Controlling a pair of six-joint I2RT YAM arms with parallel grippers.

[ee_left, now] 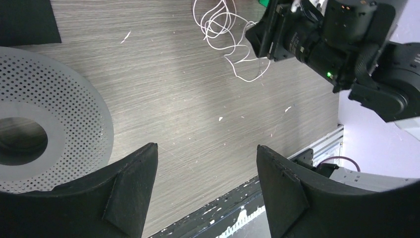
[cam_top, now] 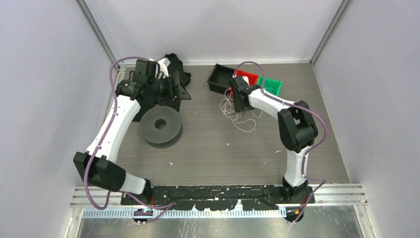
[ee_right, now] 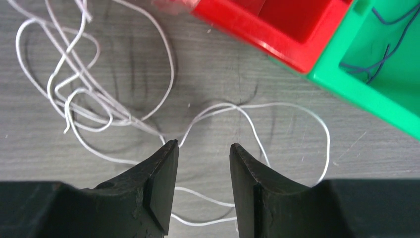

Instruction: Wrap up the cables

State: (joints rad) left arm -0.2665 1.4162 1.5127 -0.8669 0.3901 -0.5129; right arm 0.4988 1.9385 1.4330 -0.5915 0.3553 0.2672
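One grey wood-grain table (cam_top: pixel 208 153) under it all. Left half: big grey perforated disc (cam_top: pixel 159 127) lying flat. Far side: black bin (cam_top: pixel 220 79), next to it a red bin (cam_top: pixel 246 77) and green bin (cam_top: pixel 271 85) touching side by side. Left claw (ee_left: pixel 206 147) spread wide, empty, above the table beside the disc. Right claw (ee_right: pixel 203 145) at a narrow gap, nothing pinched, low over the cables (ee_right: pixel 121 118). Cables are a loose white tangle on the table just in front of the red bin. Thin dark wires (ee_right: pixel 381 54) in the green bin.
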